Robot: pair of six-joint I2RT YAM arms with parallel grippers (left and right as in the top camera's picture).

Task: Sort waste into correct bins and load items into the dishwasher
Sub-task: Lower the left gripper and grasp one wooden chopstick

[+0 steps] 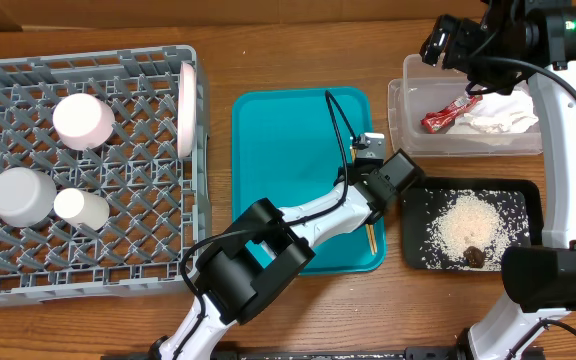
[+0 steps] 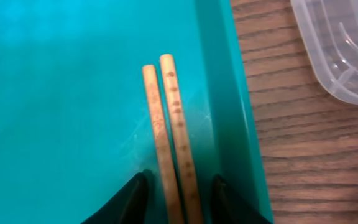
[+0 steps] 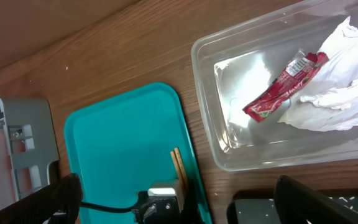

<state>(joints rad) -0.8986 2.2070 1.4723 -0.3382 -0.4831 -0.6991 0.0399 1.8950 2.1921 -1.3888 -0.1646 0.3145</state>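
Observation:
The two wooden chopsticks (image 2: pixel 169 130) lie side by side on the teal tray (image 2: pixel 73 93), against its right wall. My left gripper (image 2: pixel 179 199) is open, with one finger on each side of them. In the overhead view it sits at the tray's right edge (image 1: pixel 370 212). My right gripper (image 3: pixel 185 199) is open and empty, high over the clear tub (image 1: pixel 468 145). The tub holds the red wrapper (image 1: pixel 450 113) and the white napkin (image 1: pixel 503 115). The black tray (image 1: pixel 418 250) holds rice (image 1: pixel 468 225) and a brown lump (image 1: pixel 475 257).
The grey dish rack (image 1: pixel 68 62) at the left holds a white plate (image 1: pixel 186 95) on edge at its right wall, two pale bowls (image 1: pixel 84 120) (image 1: pixel 21 195) and a cup (image 1: pixel 80 206). The left arm's black cable loops over the teal tray.

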